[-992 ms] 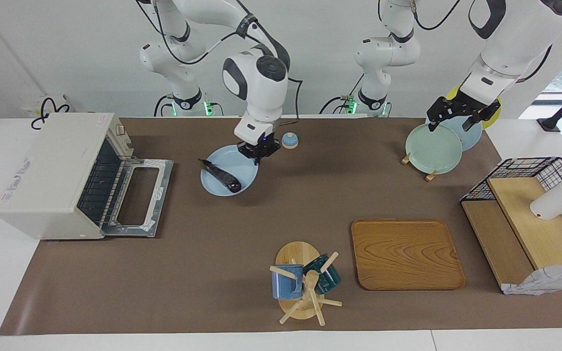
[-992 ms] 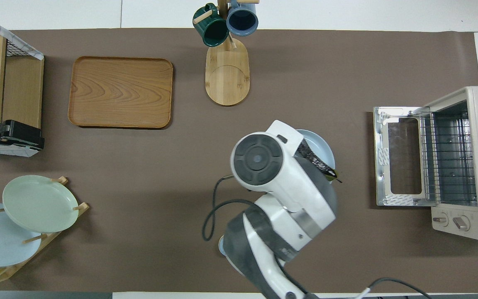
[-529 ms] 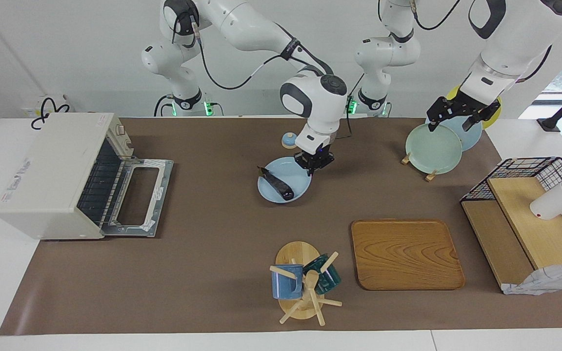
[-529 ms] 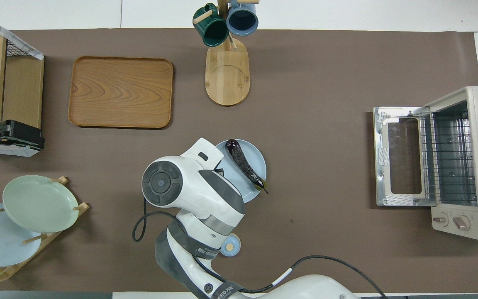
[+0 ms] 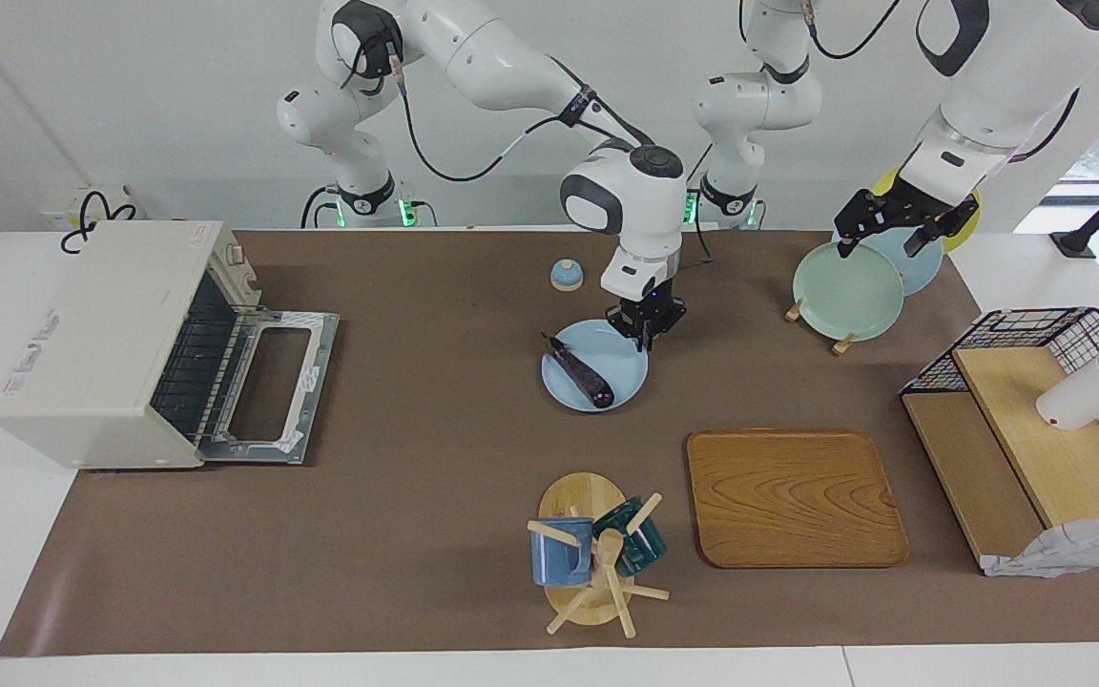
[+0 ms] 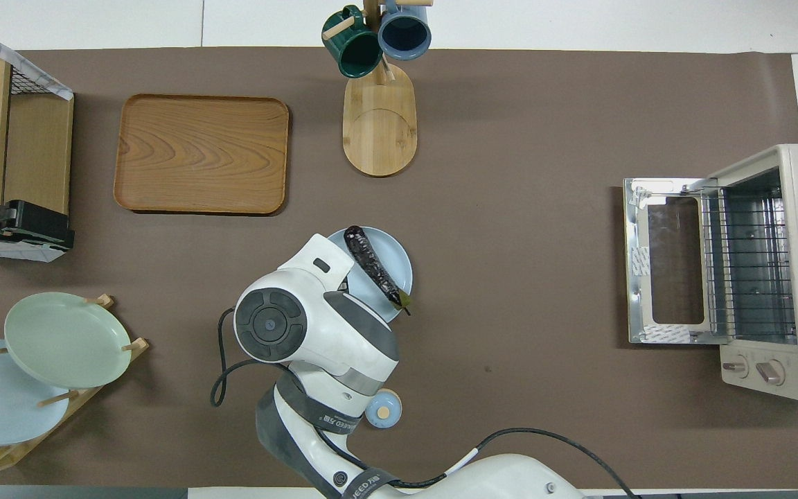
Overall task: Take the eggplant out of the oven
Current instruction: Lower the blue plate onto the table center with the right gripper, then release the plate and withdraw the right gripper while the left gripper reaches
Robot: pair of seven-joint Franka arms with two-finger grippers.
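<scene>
Brown matting covers the worktop [image 5: 416, 477] under white walls; mid-frame, the right claw [image 5: 646, 331] pinches the light blue plate's [image 5: 621, 367] rim, the eggplant [image 5: 583, 374] lying on it. At the overhead frame's left edge the left claw [image 6: 14, 225] is half cut off, its grip unreadable, while the oven [image 5: 101, 343] gapes.

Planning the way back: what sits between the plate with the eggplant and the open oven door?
Only bare brown mat, clearest overhead, between the plate carrying the eggplant and the oven door.

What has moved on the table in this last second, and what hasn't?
The right gripper, gripping the light blue plate by its rim, carried it and the eggplant lying on it away from the open oven, toward the wooden tray. The left gripper, waiting beside the plate rack, stayed put, as did everything else.
</scene>
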